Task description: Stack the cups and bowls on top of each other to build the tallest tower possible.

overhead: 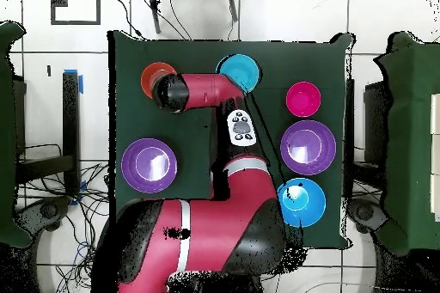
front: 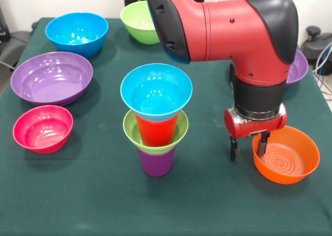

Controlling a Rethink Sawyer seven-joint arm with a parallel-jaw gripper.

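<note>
On a green table [front: 207,205], from left: a pink bowl [front: 42,128], a wide purple bowl [front: 52,77] and a blue bowl [front: 77,33]. At centre stands the tower [front: 155,119]: purple cup, lime green bowl, red cup, small blue bowl on top. At right, the gripper [front: 249,147] hangs with fingers parted over the rim of an orange bowl [front: 286,155], holding nothing.

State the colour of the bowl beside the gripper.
Orange bowl, clearest in the front view.
</note>
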